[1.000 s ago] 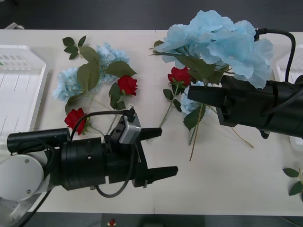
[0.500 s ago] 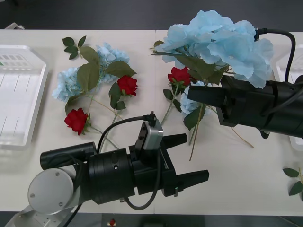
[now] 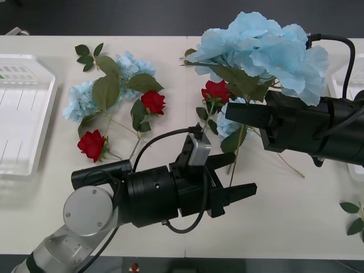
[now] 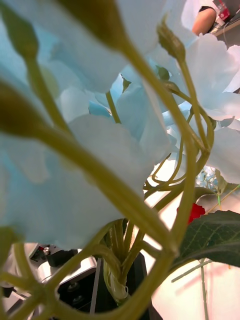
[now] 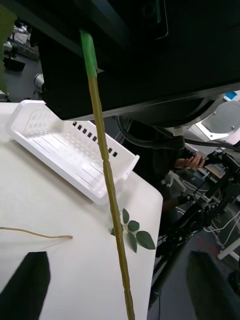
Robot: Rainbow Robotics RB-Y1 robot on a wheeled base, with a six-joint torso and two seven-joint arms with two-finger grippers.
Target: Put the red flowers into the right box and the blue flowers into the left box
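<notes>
My right gripper point(image 3: 242, 116) is shut on the stems of a big bunch of blue flowers point(image 3: 264, 48), held up over the table's right half. The petals and stems point(image 4: 125, 165) crowd the right wrist view. One long stem point(image 3: 235, 156) hangs down from the bunch. My left gripper point(image 3: 239, 175) is open, its black fingers either side of that stem point(image 5: 107, 175). More blue flowers point(image 3: 85, 98) and three red flowers point(image 3: 215, 91) point(image 3: 152, 102) point(image 3: 92, 144) lie on the table. The left box point(image 3: 23, 114) is at the left edge, the right box point(image 3: 357, 71) at the right edge.
A leaf sprig point(image 3: 354, 216) lies near the front right corner, also seen as a sprig point(image 5: 135, 235) beside the white tray point(image 5: 75, 150). Another sprig point(image 3: 88, 55) lies at the back left. A loose thin stem point(image 5: 35, 232) rests on the table.
My left arm has swung right and forward from the front left, bringing its open gripper around the hanging stem. The right arm and its blue bunch have not moved.
</notes>
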